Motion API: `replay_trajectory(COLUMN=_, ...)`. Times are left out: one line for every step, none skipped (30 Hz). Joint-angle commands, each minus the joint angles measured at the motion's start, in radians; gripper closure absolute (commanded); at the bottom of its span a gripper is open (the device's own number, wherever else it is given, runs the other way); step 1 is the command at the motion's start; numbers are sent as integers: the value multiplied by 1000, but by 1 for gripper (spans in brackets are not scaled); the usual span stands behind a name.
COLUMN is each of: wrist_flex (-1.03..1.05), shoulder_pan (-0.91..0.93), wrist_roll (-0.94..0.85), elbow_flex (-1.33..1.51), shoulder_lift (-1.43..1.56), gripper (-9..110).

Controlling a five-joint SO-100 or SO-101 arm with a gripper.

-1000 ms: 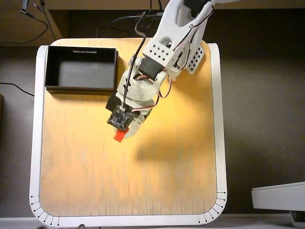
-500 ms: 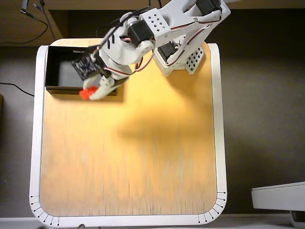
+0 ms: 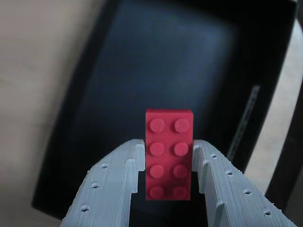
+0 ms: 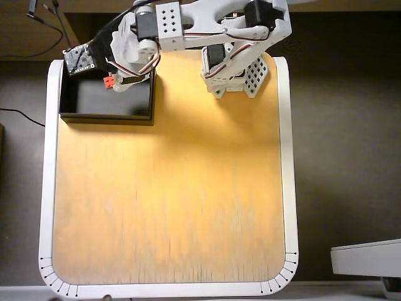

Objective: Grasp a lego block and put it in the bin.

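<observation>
Red lego block (image 3: 168,156) sits clamped in the gripper (image 3: 165,163) over the bin (image 3: 94,94).

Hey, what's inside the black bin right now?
Nothing rests on the bin's visible dark floor. The red lego block hangs above it, held in the gripper. In the overhead view the arm covers the bin's top edge and part of the floor, so that strip is unseen.

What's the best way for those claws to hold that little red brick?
Across its two long, flat sides, coming from one short end, as the gripper does now. The lego block is narrow that way, so its smooth parallel walls fit between the fingers, studs left clear.
</observation>
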Motion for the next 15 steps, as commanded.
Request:
replay_trajectory(wrist_flex=-34, shoulder_pan=21, wrist_roll=8, elbow_flex=-152, shoulder_lift=-15, gripper=101)
replay_trajectory(wrist_flex=-38, shoulder_pan=21, wrist_roll=8, elbow_flex=-152, shoulder_lift=-21, gripper=101)
replay_trajectory(wrist_flex=-43, shoulder_pan=20, wrist_roll=8, elbow_flex=-150, shoulder_lift=-26, gripper=101)
replay_trajectory(wrist_flex=-44, shoulder_pan=18, wrist_roll=14, elbow_flex=-150, shoulder_lift=-29, gripper=101)
replay_trajectory(wrist_flex=-46, shoulder_pan=17, wrist_roll=17, elbow_flex=-150, shoulder_lift=-31, gripper=101)
replay_trajectory(wrist_flex=-49, shoulder_pan=15, wrist_roll=17, elbow_flex=-150, shoulder_lift=-31, gripper=100)
replay_trajectory(wrist_flex=-57, shoulder_pan=14, wrist_roll=11, elbow_flex=-150, shoulder_lift=-35, gripper=96)
replay_trajectory(wrist_flex=-63, shoulder_pan=12, wrist_roll=5, elbow_flex=-150, shoulder_lift=-40, gripper=94)
replay_trajectory(wrist_flex=-66, shoulder_pan=11, wrist_roll=0, elbow_flex=-149, shoulder_lift=-44, gripper=92)
replay_trajectory(wrist_flex=-71, shoulder_pan=9, wrist_roll=-2, elbow_flex=-149, shoulder_lift=-49, gripper=92)
replay_trajectory(wrist_flex=-72, shoulder_pan=8, wrist_roll=-2, elbow_flex=-149, shoulder_lift=-54, gripper=90)
replay_trajectory(wrist_flex=-75, shoulder_pan=8, wrist_roll=2, elbow_flex=-149, shoulder_lift=-58, gripper=88)
replay_trajectory(wrist_flex=-78, shoulder_pan=8, wrist_roll=5, elbow_flex=-149, shoulder_lift=-61, gripper=86)
replay_trajectory(wrist_flex=-81, shoulder_pan=8, wrist_roll=5, elbow_flex=-149, shoulder_lift=-63, gripper=85)
replay_trajectory(wrist_flex=-86, shoulder_pan=8, wrist_roll=6, elbow_flex=-149, shoulder_lift=-63, gripper=83)
